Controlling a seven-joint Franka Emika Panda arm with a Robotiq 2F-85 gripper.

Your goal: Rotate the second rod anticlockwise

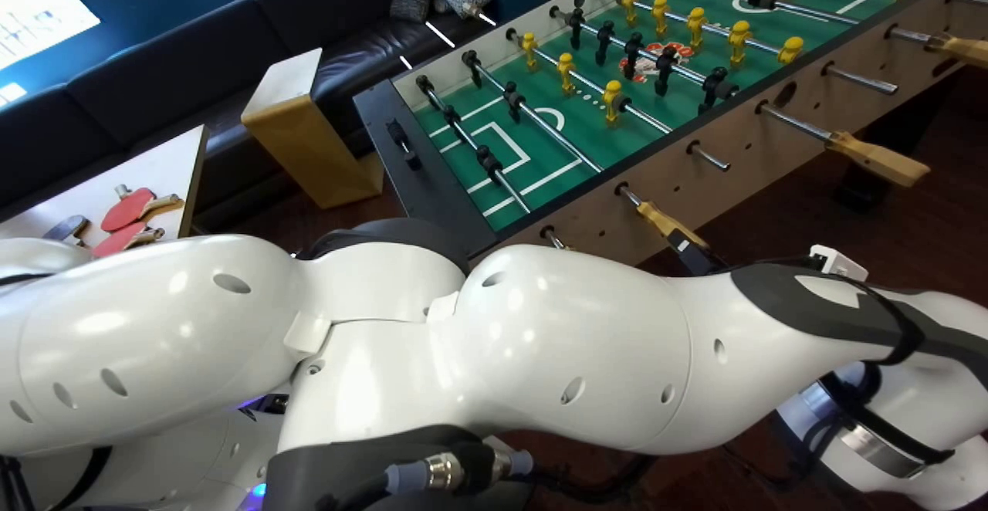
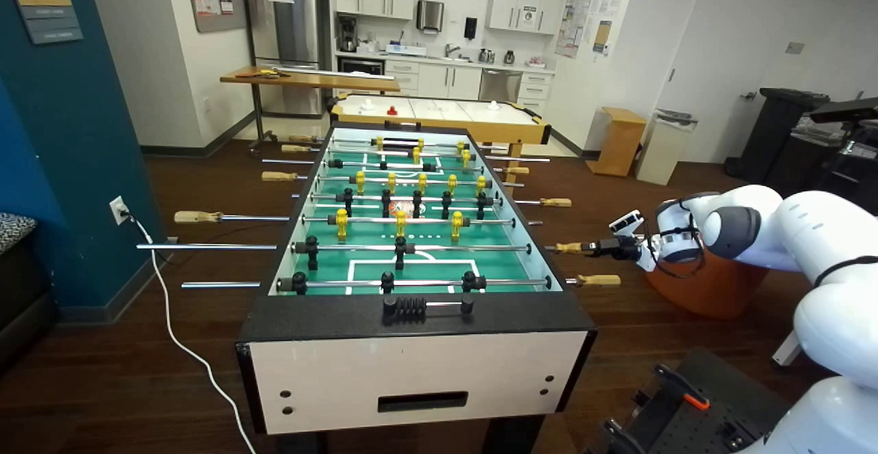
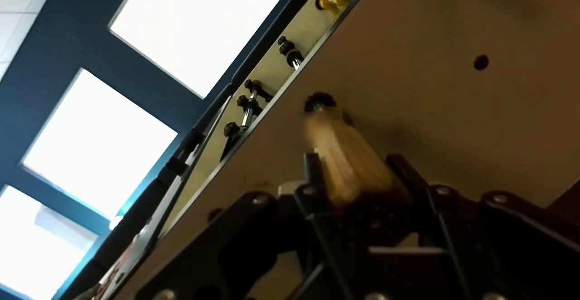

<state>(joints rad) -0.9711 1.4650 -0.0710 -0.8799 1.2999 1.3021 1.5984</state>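
The second rod [image 2: 466,248] of the foosball table carries black players [image 2: 400,253], which hang roughly straight down in an exterior view. Its light wooden handle [image 1: 662,221] sticks out of the table's side wall and also shows in the wrist view [image 3: 346,155]. My gripper [image 3: 355,166] has its black fingers on both sides of this handle and appears shut on it; the handle fills the space between the fingers. The gripper also shows in both exterior views, at the handle's outer end [image 1: 695,255] [image 2: 595,248]. The arm hides part of the near table end in an exterior view.
The first rod's handle [image 2: 598,280] lies close beside my gripper. Another wooden handle [image 1: 880,160] and a bare rod end [image 1: 708,156] stick out farther along the side wall [image 1: 725,137]. An orange stool [image 2: 713,282] stands below the arm.
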